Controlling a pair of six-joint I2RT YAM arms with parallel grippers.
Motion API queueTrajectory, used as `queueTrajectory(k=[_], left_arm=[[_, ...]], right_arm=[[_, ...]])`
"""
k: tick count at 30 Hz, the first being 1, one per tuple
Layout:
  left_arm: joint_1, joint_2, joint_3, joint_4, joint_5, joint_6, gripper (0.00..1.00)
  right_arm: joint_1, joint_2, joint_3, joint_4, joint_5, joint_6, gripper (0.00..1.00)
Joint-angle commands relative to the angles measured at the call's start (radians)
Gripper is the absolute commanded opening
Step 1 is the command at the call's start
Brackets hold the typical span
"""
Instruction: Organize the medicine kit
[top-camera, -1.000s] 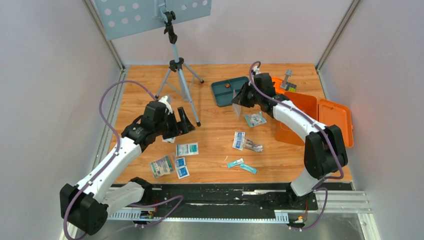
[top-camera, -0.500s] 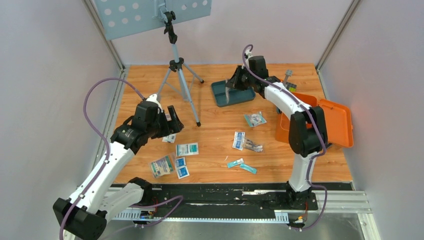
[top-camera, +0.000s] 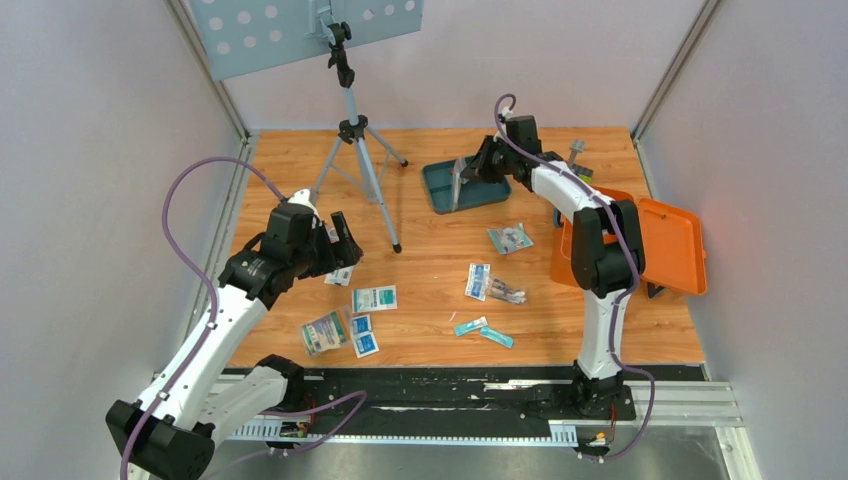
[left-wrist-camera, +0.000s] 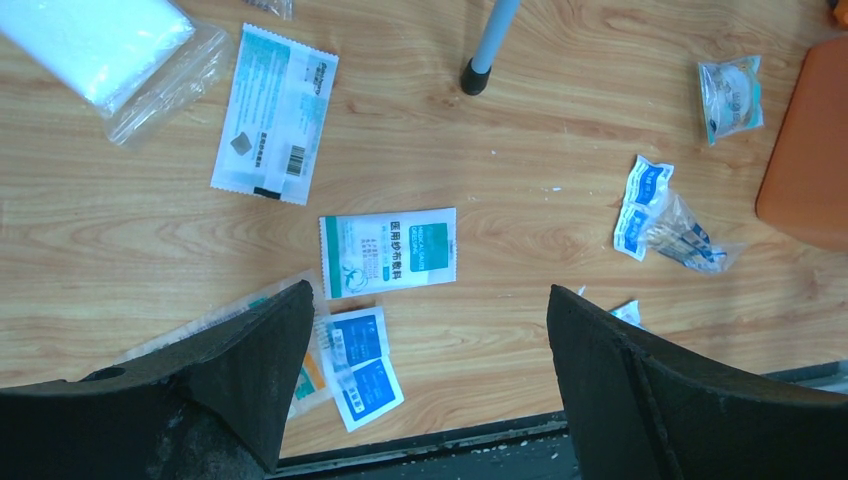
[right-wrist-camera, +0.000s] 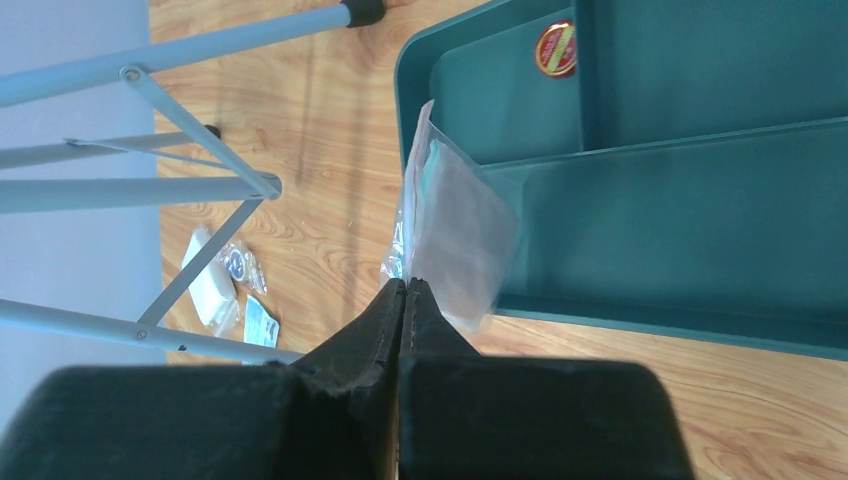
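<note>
My right gripper (top-camera: 464, 170) is shut on a clear plastic bag (top-camera: 457, 188) and holds it upright over the left edge of the teal tray (top-camera: 490, 193). In the right wrist view the shut fingertips (right-wrist-camera: 405, 288) pinch the bag's (right-wrist-camera: 458, 225) edge, and the bag hangs partly over the tray's (right-wrist-camera: 700, 200) compartments. My left gripper (top-camera: 336, 240) is open and empty above loose packets. In the left wrist view it (left-wrist-camera: 428, 300) hovers over a white-and-teal packet (left-wrist-camera: 388, 251) and two blue sachets (left-wrist-camera: 360, 355). The open orange case (top-camera: 662, 240) lies at the right.
A tripod (top-camera: 357, 140) stands at back left, one foot (left-wrist-camera: 480, 66) near my left gripper. A gauze bag (left-wrist-camera: 110, 45), a white packet (left-wrist-camera: 275, 112), a pouch (top-camera: 510, 238), a swab packet (top-camera: 480, 282) and teal sachets (top-camera: 483, 330) lie on the wooden table.
My right gripper has carried the clear bag from above the table to the teal tray's left edge. My left arm has drawn back a little toward the left.
</note>
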Motion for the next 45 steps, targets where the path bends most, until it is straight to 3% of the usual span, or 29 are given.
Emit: queueTrajectory(k=[1,21,22,26,27,30,33,36,41,45], left_arm=[[0.005,-0.019,0.019,-0.001,-0.015,0.016,0.95],[0.005,-0.021,0.018,0.008,0.001,0.001,0.95],[0.005,-0.021,0.015,0.010,0.003,0.001,0.95],[0.005,-0.020,0.012,0.014,0.010,-0.002,0.94],[0.005,-0.018,0.013,0.014,0.012,-0.002,0.94],[0.005,-0.017,0.015,0.016,0.013,-0.001,0.94],[0.005,-0.016,0.015,0.017,0.015,0.000,0.95],[0.005,-0.015,0.011,0.021,0.017,-0.002,0.95],[0.005,-0.013,0.012,0.022,0.018,-0.003,0.95],[0.006,-0.014,0.016,0.017,0.017,-0.001,0.95]], right_arm=[[-0.034,-0.008,-0.003,0.024,-0.012,0.010,0.00],[-0.112,0.039,-0.056,0.021,-0.005,-0.055,0.01],[-0.113,0.038,-0.057,0.016,0.000,-0.060,0.06],[-0.112,0.016,-0.068,-0.001,0.047,-0.074,0.54],[-0.112,0.007,-0.071,-0.005,0.063,-0.078,0.61],[-0.112,-0.021,-0.076,-0.021,0.117,-0.092,0.68],[-0.108,-0.044,-0.079,-0.035,0.161,-0.111,0.66],[-0.073,-0.059,-0.073,-0.044,0.208,-0.146,0.56],[-0.002,-0.027,-0.038,-0.061,0.246,-0.181,0.14],[0.035,0.025,0.009,-0.076,0.234,-0.175,0.07]])
